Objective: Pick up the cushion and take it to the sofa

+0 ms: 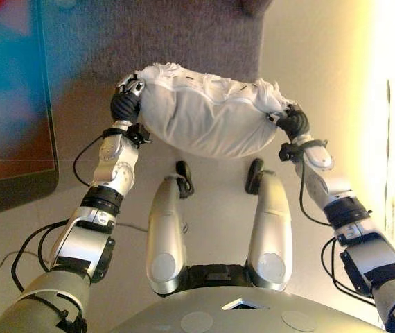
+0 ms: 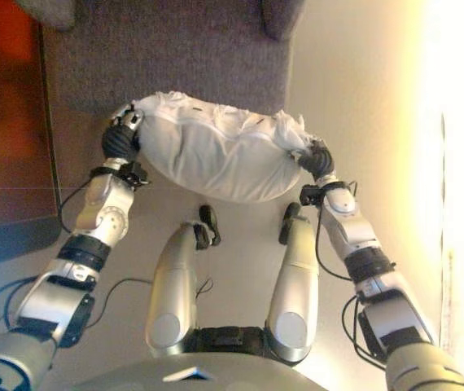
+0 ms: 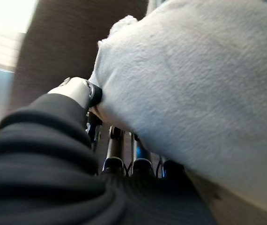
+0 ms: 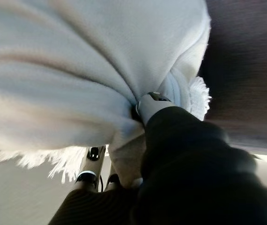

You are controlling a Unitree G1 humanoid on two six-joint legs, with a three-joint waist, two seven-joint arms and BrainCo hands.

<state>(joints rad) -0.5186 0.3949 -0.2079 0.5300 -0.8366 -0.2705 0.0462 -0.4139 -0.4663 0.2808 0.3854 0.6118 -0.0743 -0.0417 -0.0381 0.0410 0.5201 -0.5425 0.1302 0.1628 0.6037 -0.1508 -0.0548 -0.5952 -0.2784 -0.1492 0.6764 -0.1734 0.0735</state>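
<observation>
A white fringed cushion [image 1: 204, 114] hangs between my two hands, held up in front of a grey sofa [image 1: 177, 38]. My left hand [image 1: 127, 97] grips its left end, and the left wrist view shows the thumb [image 3: 84, 91] and fingers pinching the fabric [image 3: 194, 93]. My right hand [image 1: 291, 121] holds the right end. In the right wrist view its thumb [image 4: 154, 103] digs into bunched cloth [image 4: 77, 61], with the fringe [image 4: 201, 96] beside it. The cushion's far edge overlaps the sofa seat front.
The grey sofa [image 2: 167, 57] fills the upper middle, with the end of an armrest at its top. A dark-framed panel [image 1: 10, 104] with blue and red colours lies on the pale floor [image 1: 218, 208] to my left. Bright light floods the right side.
</observation>
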